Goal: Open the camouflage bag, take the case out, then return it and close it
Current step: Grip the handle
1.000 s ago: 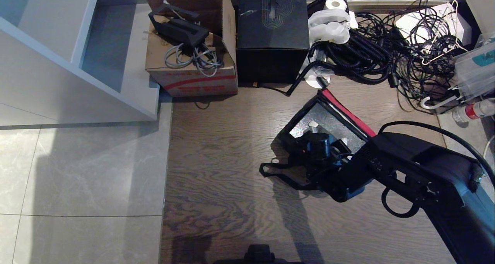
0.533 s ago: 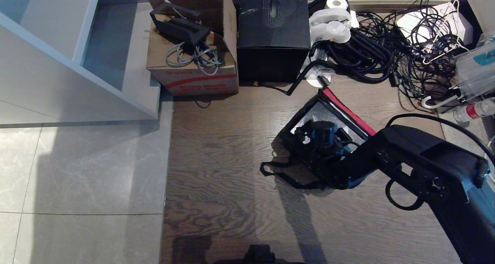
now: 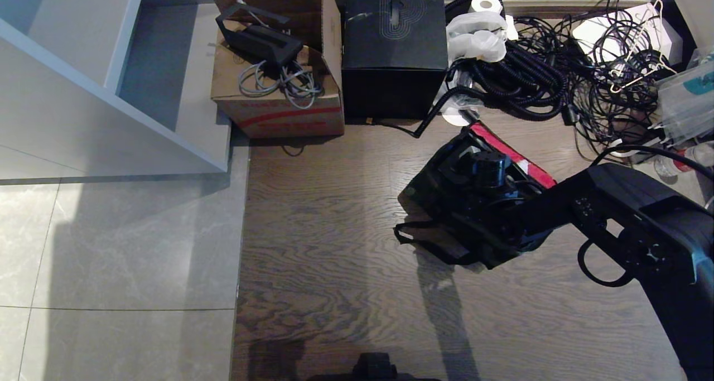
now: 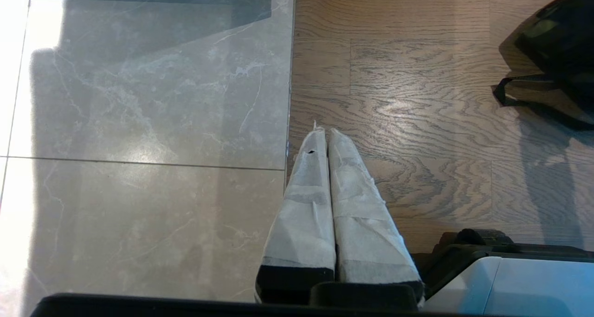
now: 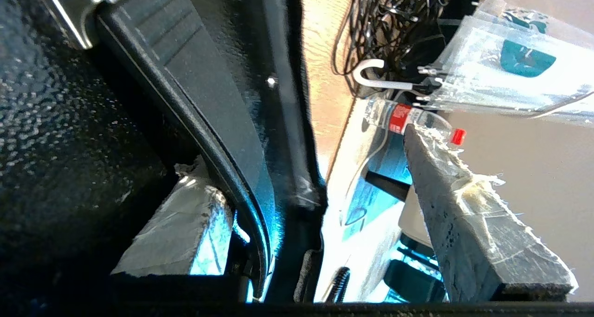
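**While the bag gapes, my right end effector sits spread over the case**

Because my left end effector (image 4: pixel 325 133) hangs parked over the seam between floor tiles and wood, its fingers pressed together on nothing, all the risk lies further right. Past the cardboard box (image 3: pixel 279 113) and the black box with the swirl emblem (image 3: pixel 393 41), the camouflage bag (image 3: pixel 424 202) sits on the wooden floor with its red-lined lid (image 3: pixel 513 158) thrown back. The glittery black case (image 5: pixel 46 122) appears to sit inside it, close under my wrist. My right end effector (image 5: pixel 304 154) is spread wide and grips nothing: one finger (image 5: pixel 176 229) lies against the case by a black band, the other stands in free air. If that inner finger catches the band when I lift, I judge it would drag the light bag sideways. The lid could also flop towards the cable tangle (image 3: pixel 585 74) just beyond.
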You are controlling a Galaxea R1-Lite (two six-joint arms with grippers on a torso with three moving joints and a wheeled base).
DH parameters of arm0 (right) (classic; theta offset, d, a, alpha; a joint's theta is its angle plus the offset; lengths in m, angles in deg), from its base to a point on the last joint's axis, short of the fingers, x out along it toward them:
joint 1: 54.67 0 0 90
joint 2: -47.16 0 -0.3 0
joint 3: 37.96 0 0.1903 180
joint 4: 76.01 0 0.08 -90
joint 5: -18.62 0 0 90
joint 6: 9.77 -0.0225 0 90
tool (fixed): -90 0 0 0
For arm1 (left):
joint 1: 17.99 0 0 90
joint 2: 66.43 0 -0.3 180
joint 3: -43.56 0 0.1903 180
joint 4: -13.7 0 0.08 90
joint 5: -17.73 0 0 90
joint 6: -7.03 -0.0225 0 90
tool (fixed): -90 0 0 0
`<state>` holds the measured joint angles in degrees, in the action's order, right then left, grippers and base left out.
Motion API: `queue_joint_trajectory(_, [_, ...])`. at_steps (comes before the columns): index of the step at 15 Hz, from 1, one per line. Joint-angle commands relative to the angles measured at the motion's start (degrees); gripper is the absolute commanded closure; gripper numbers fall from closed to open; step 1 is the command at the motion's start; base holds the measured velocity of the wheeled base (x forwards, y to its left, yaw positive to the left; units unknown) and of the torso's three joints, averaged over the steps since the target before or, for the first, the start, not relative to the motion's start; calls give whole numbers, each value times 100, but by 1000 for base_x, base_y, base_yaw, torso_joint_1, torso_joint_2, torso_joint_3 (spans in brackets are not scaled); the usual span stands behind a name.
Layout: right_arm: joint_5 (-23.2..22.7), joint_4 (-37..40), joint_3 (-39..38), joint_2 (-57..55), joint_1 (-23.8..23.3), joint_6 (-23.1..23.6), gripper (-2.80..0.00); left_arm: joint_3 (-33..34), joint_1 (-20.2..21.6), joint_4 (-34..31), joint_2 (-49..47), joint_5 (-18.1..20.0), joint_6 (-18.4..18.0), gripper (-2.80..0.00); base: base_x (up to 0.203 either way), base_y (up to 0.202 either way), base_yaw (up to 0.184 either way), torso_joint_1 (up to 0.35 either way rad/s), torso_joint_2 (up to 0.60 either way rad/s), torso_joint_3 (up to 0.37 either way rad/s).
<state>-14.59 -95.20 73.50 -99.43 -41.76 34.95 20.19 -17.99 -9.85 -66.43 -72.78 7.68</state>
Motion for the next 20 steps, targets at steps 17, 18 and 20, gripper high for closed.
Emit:
queue_joint_trajectory(17, [243, 46, -126, 121, 158, -358, 0, 0, 0, 9, 9, -2, 4, 0, 0, 0, 0, 0, 0, 0])
queue_joint_trajectory(18, [252, 48, -177, 168, 200, -398, 0, 0, 0, 1, 9, -2, 4, 0, 0, 0, 0, 0, 0, 0])
queue_joint_trajectory(20, [279, 49, -465, 726, 415, -511, 0, 0, 0, 1, 1, -2, 4, 0, 0, 0, 0, 0, 0, 0])
